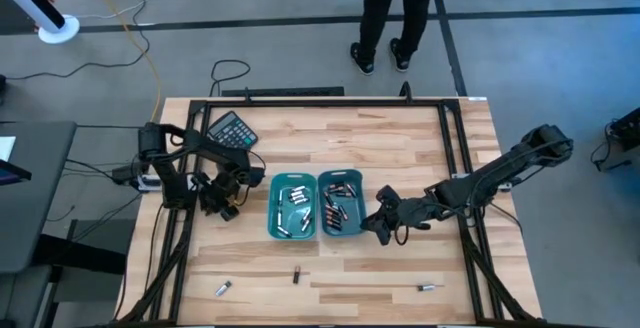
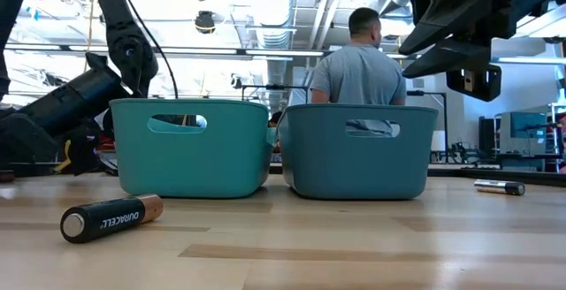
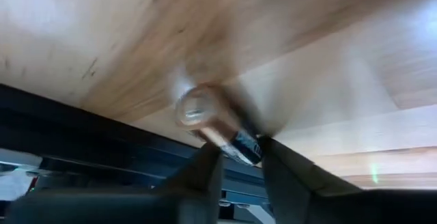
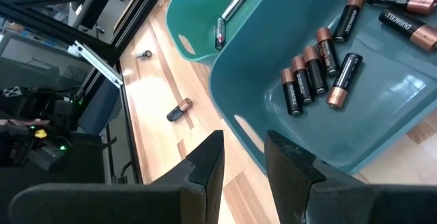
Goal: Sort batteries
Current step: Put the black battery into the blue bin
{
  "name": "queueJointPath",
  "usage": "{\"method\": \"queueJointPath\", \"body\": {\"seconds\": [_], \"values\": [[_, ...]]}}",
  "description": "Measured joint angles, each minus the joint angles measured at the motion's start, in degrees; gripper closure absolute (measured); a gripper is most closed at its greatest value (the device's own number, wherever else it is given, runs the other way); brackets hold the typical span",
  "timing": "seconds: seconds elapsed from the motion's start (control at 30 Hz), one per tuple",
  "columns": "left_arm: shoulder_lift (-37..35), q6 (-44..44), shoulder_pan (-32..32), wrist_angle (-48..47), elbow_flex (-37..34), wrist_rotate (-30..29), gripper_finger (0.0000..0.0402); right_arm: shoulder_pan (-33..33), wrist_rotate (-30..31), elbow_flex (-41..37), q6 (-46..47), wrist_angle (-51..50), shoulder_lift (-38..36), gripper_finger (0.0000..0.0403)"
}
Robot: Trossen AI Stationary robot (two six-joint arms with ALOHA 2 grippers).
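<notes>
Seen from above, two teal bins sat side by side at the middle of the wooden counter (image 1: 400,158). The left bin (image 1: 293,206) held silvery-grey batteries (image 1: 296,197), and the right bin (image 1: 341,205) held dark batteries with copper ends (image 1: 335,206).

The left gripper (image 1: 222,200) was at the left of the overhead frame, just left of the left bin and below the black calculator (image 1: 231,129). In the left wrist view its fingers (image 3: 205,173) were clenched on a dark battery (image 3: 215,123), which stuck out from between the fingertips above the counter boards.

The right gripper (image 1: 378,224) hung at the right bin's right edge, toward its lower corner. In the right wrist view its fingers (image 4: 208,157) stood apart with nothing between them, so it was released; the dark cells (image 4: 315,72) lay in the bin beyond the tips.

Three loose batteries lay along the lower part of the overhead frame: a silvery one (image 1: 223,288) at lower left, a dark one (image 1: 296,275) below the bins, and another silvery one (image 1: 430,288) at lower right. In the low view, the dark one with its copper end (image 2: 111,217) lay in the foreground, lower left.

A person (image 1: 388,13) stood on the floor beyond the counter's far edge, at the top of the overhead frame.
</notes>
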Motion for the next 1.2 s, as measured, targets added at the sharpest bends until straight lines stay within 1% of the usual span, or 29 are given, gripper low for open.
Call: {"method": "queueJointPath", "body": {"seconds": [0.1,0.2,0.37,0.53,0.67,0.73,1.0,1.2], "values": [[0.00,-0.08,0.00,0.35,-0.02,-0.09,0.0340,-0.38,-0.02,0.00,-0.02,0.00,0.00,0.0281],[0.00,0.02,0.00,0.15,-0.02,-0.64,0.0360,-0.37,-0.01,0.00,-0.04,0.00,0.00,0.0281],[-0.50,0.03,0.00,-0.17,0.19,-1.47,0.0360,-0.37,-0.02,0.00,-0.03,0.00,0.00,0.0281],[-3.13,-1.71,0.00,-0.85,1.03,-3.64,0.0350,-0.37,-0.02,0.00,-0.02,0.00,0.00,0.0281],[-7.70,-4.38,0.00,-1.12,1.34,-5.69,0.0353,-0.37,-0.02,0.00,-0.02,0.00,0.00,0.0281],[-10.57,-6.02,0.00,-1.51,1.34,-5.81,0.0353,-0.37,-0.02,0.00,-0.02,0.02,0.00,0.0281],[-25.09,-12.45,0.02,-2.33,1.89,-5.97,0.0353,-0.96,-1.42,0.00,-0.09,0.02,-0.02,0.0281],[-35.62,-15.65,0.02,-1.50,6.47,-10.72,0.0353,-1.51,-1.49,0.00,-1.03,0.00,-0.02,0.0281]]}}
